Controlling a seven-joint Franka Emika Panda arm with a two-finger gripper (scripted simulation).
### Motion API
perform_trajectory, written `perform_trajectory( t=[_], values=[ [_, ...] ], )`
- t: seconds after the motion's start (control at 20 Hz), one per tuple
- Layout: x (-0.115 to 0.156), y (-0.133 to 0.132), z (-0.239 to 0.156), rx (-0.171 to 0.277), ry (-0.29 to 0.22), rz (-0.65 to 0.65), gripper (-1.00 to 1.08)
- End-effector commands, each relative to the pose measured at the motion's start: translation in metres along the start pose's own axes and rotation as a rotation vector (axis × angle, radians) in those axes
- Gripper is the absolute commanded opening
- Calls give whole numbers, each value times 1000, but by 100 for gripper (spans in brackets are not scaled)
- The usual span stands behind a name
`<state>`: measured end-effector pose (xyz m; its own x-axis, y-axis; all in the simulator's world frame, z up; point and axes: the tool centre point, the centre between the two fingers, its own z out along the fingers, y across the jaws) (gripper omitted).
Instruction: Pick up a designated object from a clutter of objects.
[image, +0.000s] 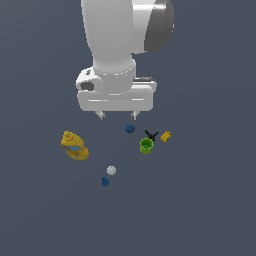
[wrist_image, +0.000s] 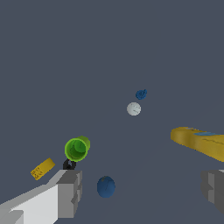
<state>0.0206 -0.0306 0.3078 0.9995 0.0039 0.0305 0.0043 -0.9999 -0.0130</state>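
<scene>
— Green is the only open container here: a small cup (image: 146, 146) right of centre in the exterior view. In the wrist view (wrist_image: 77, 149) its mouth faces the camera and I see only green inside, nothing in it.

— And the yellow one?

— A yellow bottle (image: 75, 146) lying tilted at the left of the exterior view, with a blue label. Whether it holds anything cannot be told.

— Where is the piece to be picked?

— The tiny dark-blue lumpy piece (image: 105, 181) lies on the grey tabletop (image: 210, 200) below centre in the exterior view, just beside a whitish ball (image: 111, 170), apart from it or barely so. In the wrist view it sits (wrist_image: 141, 94) above the whitish ball (wrist_image: 134, 109), near the middle of the frame.

— And the gripper?

— The gripper (image: 118, 116) hangs in the upper middle of the exterior view, fingers spread wide and holding nothing. The lumpy piece is well below it in the frame, slightly left. The smooth blue ball (image: 130, 128) is much nearer the fingertips; in the wrist view it shows (wrist_image: 106, 187) between the two fingers (wrist_image: 70, 192).

— What else?

— A black clip (image: 151, 135) touches the cup's upper edge, and a yellow block (image: 166, 136) lies just right of it.
</scene>
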Motion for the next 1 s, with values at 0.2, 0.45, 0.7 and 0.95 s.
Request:
perform_trajectory(
  t=[0.2, 0.45, 0.7, 0.95],
  values=[
    [23, 11, 27, -6, -6, -118, 100],
    [44, 22, 57, -10, -12, -235, 100],
    [63, 33, 89, -12, -18, -353, 100],
    [79, 45, 124, -11, -23, -470, 100]
  ],
)
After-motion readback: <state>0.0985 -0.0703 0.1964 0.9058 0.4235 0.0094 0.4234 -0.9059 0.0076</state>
